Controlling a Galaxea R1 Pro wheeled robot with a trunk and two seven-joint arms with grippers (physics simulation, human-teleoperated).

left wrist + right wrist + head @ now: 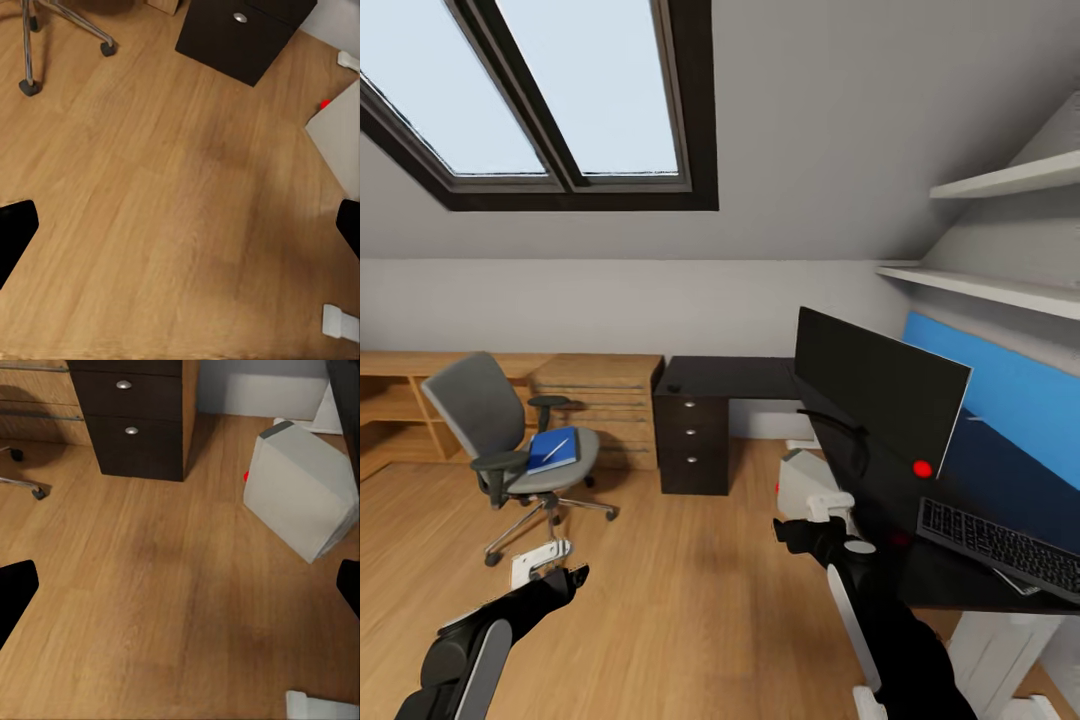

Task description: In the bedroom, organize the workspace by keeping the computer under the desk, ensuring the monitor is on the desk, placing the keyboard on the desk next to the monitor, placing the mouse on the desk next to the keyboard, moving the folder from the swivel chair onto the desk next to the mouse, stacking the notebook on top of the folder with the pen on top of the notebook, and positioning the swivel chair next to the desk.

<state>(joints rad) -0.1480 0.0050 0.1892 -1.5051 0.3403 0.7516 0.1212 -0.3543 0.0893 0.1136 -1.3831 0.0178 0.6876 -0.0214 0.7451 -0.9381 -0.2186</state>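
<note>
While no writing legible, folder [551,450] on swivel chair [490,425].

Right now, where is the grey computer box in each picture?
Head view: the computer stands on the floor by the desk, just past the right gripper.
Left wrist view: only its corner with the red light.
Right wrist view: whole box, tilted in the frame.
Shared landmark: the black drawer unit.
</note>
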